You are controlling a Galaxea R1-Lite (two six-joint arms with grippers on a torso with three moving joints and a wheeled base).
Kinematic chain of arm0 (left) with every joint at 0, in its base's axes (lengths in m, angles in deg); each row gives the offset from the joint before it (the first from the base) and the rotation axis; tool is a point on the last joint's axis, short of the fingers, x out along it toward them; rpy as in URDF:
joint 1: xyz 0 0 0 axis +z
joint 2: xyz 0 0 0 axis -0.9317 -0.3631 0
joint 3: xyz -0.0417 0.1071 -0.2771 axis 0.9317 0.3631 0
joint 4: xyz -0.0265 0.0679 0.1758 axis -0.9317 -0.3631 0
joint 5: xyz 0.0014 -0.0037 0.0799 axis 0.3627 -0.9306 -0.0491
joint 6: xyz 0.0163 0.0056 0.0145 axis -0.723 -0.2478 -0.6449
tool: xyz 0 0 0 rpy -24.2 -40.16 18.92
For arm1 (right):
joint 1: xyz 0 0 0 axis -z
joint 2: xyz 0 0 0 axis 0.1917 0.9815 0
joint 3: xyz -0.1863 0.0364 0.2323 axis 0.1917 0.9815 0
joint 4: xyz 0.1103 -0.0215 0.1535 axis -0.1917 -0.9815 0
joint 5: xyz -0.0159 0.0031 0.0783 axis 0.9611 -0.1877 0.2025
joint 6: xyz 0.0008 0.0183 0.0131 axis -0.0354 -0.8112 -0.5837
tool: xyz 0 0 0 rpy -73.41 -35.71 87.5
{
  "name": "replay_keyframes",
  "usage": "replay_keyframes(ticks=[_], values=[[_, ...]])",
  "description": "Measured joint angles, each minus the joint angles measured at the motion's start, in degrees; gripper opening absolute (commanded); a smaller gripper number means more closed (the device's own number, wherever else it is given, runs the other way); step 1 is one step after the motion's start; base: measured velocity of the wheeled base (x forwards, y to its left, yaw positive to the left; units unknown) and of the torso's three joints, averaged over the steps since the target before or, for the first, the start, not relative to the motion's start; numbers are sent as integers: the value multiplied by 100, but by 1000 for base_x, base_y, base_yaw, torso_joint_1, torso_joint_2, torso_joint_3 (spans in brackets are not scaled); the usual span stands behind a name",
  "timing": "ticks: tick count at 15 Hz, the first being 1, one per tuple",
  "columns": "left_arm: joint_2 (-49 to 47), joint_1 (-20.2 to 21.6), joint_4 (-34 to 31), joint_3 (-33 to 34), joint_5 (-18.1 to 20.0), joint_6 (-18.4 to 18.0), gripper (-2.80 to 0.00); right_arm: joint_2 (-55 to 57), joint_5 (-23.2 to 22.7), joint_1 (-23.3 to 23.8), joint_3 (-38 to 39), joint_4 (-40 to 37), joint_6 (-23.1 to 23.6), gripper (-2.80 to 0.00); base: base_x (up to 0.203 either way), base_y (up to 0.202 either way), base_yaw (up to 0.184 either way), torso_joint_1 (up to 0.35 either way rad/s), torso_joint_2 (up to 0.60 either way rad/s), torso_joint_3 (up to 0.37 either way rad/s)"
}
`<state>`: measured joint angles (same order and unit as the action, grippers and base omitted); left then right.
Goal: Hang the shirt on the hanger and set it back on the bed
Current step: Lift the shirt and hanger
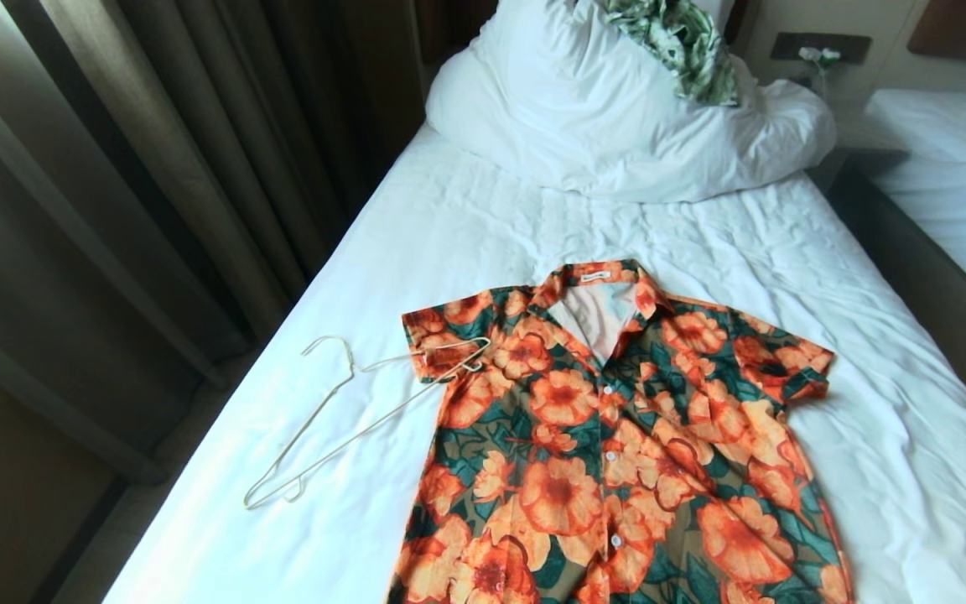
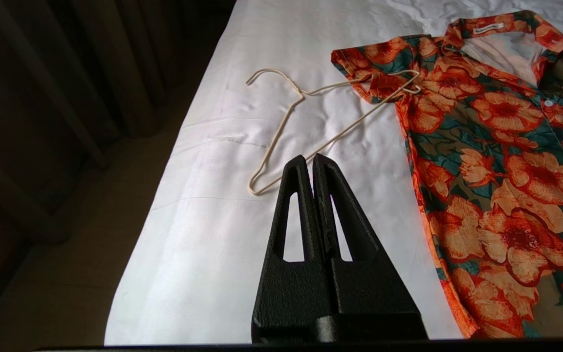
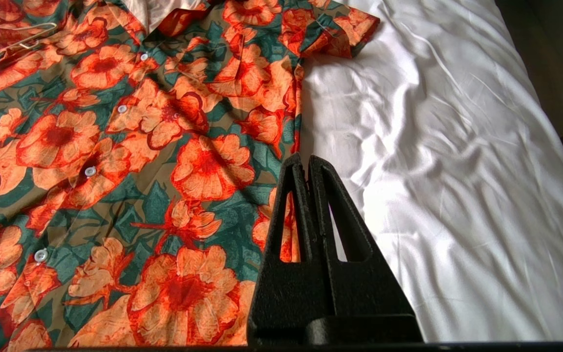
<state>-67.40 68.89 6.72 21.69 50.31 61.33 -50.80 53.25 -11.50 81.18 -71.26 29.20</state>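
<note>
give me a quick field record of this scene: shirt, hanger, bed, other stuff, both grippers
shirt: orange floral button-up, flat on the bed, front up, buttoned, collar toward the pillow
hanger: cream wire, lying on the sheet, one end overlapping the shirt's sleeve, not inside the shirt
bed: wrinkled white sheet
pillow: white, at the head, with a green leaf-print cloth on it
left gripper: shut, empty, above the sheet near the hanger
right gripper: shut, empty, over the shirt's edge

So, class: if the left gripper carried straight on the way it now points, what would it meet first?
Probably the hanger. The left gripper, shut, points across the white sheet of the bed at the hanger's near corner. Its height above the sheet is unclear, so it might pass over the wire.
</note>
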Motion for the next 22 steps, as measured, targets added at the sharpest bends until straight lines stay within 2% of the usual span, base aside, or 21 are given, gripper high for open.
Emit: replay_keyframes(ticks=[22], values=[[0,2,2,0,-1,15,-280,0,0,2,0,2,0,-280,0,0,0,0,0,0]])
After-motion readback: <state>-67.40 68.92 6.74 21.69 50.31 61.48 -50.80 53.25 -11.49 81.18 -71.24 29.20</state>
